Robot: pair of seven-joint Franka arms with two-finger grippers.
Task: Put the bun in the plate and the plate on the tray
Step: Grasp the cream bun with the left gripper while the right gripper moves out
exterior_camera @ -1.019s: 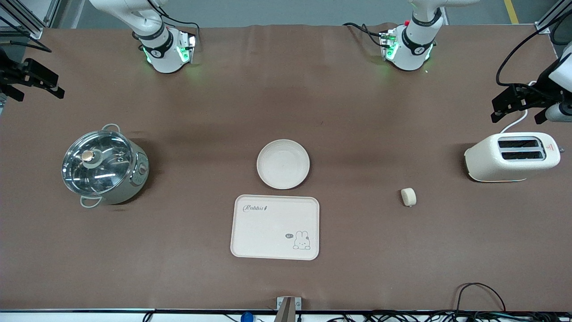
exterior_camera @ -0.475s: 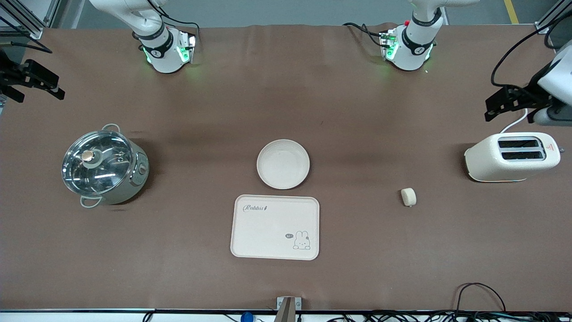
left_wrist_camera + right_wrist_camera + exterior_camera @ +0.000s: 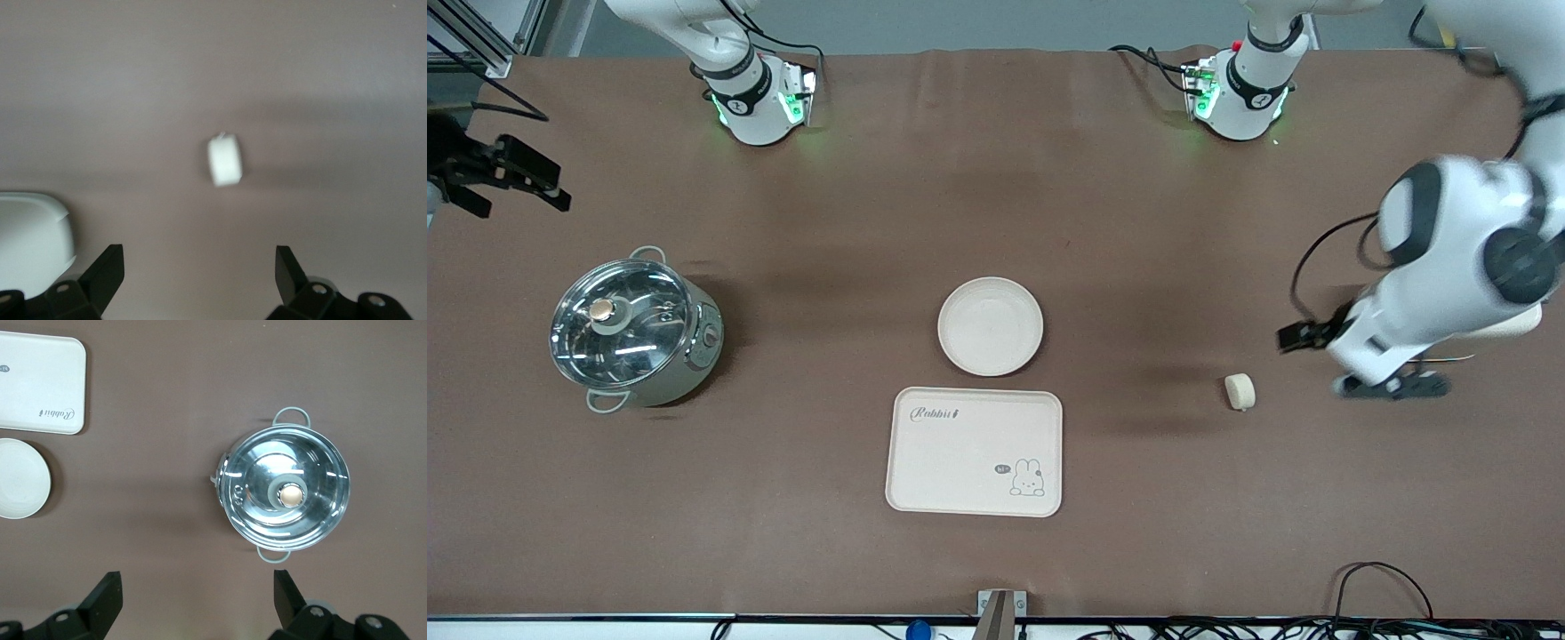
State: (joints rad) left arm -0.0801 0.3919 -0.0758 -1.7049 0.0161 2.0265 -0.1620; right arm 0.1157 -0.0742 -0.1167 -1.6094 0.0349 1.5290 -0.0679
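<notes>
The bun [image 3: 1240, 391] lies on the brown table toward the left arm's end; it also shows in the left wrist view [image 3: 224, 161]. The round plate [image 3: 990, 325] sits mid-table, just farther from the front camera than the Rabbit tray [image 3: 974, 451]. Both are bare. My left gripper [image 3: 1316, 363] is open and empty over the table beside the bun, between it and the toaster; in its wrist view [image 3: 198, 270] the bun lies ahead of the fingers. My right gripper [image 3: 520, 191] is open and empty at the right arm's end of the table, above the pot [image 3: 198, 593].
A steel pot with a glass lid [image 3: 633, 331] stands toward the right arm's end and shows in the right wrist view [image 3: 287, 495]. A cream toaster [image 3: 1507, 327] is mostly hidden under the left arm. The tray [image 3: 40, 383] and plate [image 3: 20, 479] also show in the right wrist view.
The left arm has swung down from the table's end, over the toaster, to beside the bun. The right gripper has shifted slightly. Bun, plate and tray have not moved.
</notes>
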